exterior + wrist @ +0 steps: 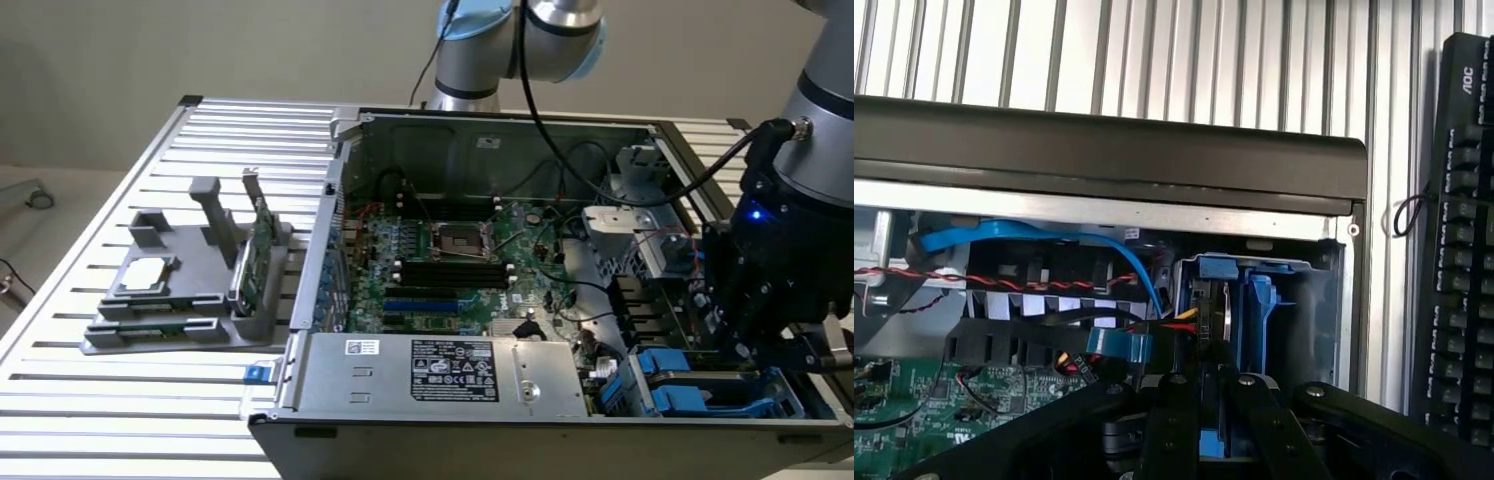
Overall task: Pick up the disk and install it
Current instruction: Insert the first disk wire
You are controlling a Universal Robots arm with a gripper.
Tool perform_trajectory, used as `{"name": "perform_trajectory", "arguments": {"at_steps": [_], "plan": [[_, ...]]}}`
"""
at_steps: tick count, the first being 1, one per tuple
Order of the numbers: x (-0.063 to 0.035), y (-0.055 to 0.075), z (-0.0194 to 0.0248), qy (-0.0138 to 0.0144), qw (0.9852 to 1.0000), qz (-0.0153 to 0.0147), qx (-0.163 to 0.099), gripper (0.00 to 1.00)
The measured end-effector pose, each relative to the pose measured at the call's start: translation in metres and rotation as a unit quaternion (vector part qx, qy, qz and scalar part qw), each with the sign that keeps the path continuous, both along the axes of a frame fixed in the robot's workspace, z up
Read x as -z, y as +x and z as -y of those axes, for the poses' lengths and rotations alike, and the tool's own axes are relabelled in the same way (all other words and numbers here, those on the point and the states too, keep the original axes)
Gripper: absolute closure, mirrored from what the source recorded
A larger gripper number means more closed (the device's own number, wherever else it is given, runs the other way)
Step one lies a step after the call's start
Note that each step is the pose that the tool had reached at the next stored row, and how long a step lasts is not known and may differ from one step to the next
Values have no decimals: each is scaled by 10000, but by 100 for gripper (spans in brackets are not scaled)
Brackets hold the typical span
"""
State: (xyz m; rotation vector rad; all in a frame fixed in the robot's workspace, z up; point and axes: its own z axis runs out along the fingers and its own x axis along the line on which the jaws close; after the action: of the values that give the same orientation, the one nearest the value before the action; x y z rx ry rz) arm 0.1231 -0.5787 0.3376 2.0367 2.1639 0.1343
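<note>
Black gripper (1212,392), clamped on blue-framed silver-grey disk (1256,305) at exterior view's lower right, should push it straight into grey metal bay (1306,320), clear of blue cable (1054,231).

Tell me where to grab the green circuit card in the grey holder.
Pinch the green circuit card by its free upper edge, coming straight down from above. It stands on edge in the grey holder, its lower edge seated and its thin flat faces open either side.

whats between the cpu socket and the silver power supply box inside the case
Long black slots lie next to the cpu socket, then blue slots nearer the power supply box; this shows in the exterior view.
</note>
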Motion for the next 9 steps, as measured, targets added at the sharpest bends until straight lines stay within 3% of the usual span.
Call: {"name": "perform_trajectory", "arguments": {"at_steps": [4, 9], "plan": [[5, -35, 0, 0, 10000, 43, 41, 83], [12, -44, 0, -1, 9999, 66, 119, 83]]}}
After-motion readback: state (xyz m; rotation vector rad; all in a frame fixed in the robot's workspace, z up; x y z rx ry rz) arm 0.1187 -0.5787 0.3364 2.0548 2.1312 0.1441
